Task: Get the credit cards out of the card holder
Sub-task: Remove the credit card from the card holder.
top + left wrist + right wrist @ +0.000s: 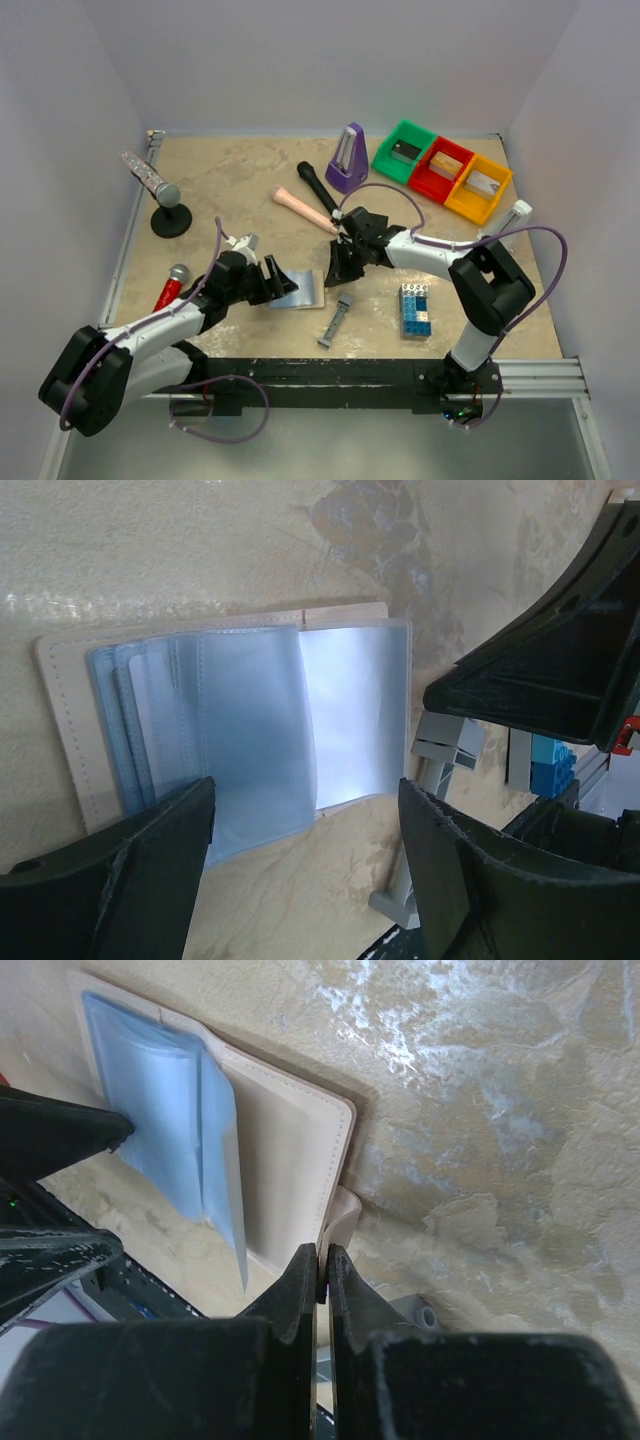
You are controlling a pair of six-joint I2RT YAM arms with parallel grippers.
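Observation:
The card holder [300, 290] lies open on the table, a light-blue bifold with pale edging and clear sleeves. It also shows in the left wrist view [250, 720] and the right wrist view [290, 1150]. No credit card shows in its sleeves. My left gripper [272, 283] is open, with its jaws [303, 810] spread over the holder's near edge and touching nothing. My right gripper [338, 268] is shut [322, 1260] on the holder's pale closing tab [345, 1215] at its right edge. Small flat rectangles lie in the bins: dark [405, 150], tan [443, 163], greyish [482, 183].
A narrow grey bar [337, 320] lies near the front edge, with a blue-and-white brick stack [415, 308] to its right. Green, red and yellow bins [497, 195] stand at the back right. A purple metronome [348, 158], a pink-handled tool [305, 210], a standing microphone [160, 190] and a red microphone [170, 287] lie around.

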